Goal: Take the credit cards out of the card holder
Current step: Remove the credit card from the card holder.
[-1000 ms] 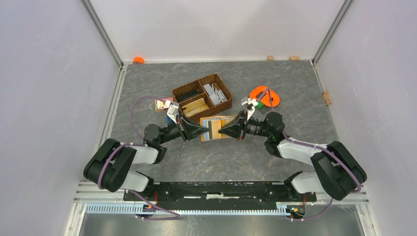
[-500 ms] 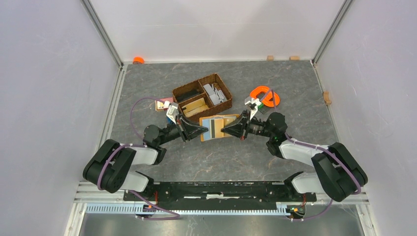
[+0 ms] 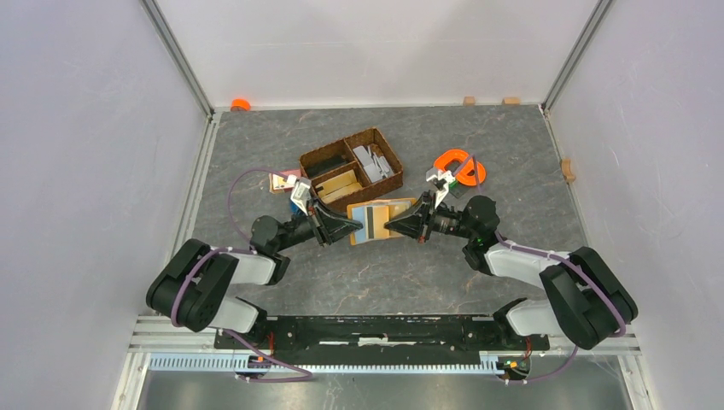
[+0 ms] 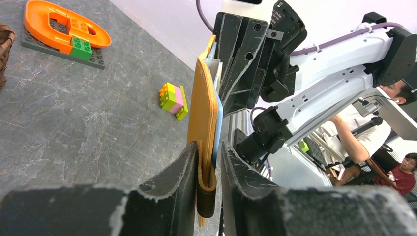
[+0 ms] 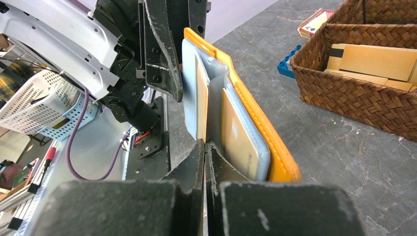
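I have the brown wicker basket just behind my working spot, three compartments, with tan cards lying flat in one and a blue toy brick just beside its outer wall. Off to the right on the grey marbled table sits an orange plastic ring on a grey studded plate. Nearer to me is a little stack of yellow, pink and green bricks. None of that touches the arms; what crowds me is the two tools themselves, nose to nose.

Between them is the flat mustard-orange, leather-like bifold card holder, spread open and standing on edge. Its long axis runs left to right from one tool to the other. The stitched orange outside faces the basket, and the light blue and tan pockets face the arm bases.

The left tool straddles the card holder's left edge by the dark brown closure tab, fingers a little apart; I cannot tell whether they actually pinch it. The right tool is fully closed, nipping a thin pale-grey layer among the inner pockets, and I cannot tell whether that is a card or a pocket wall
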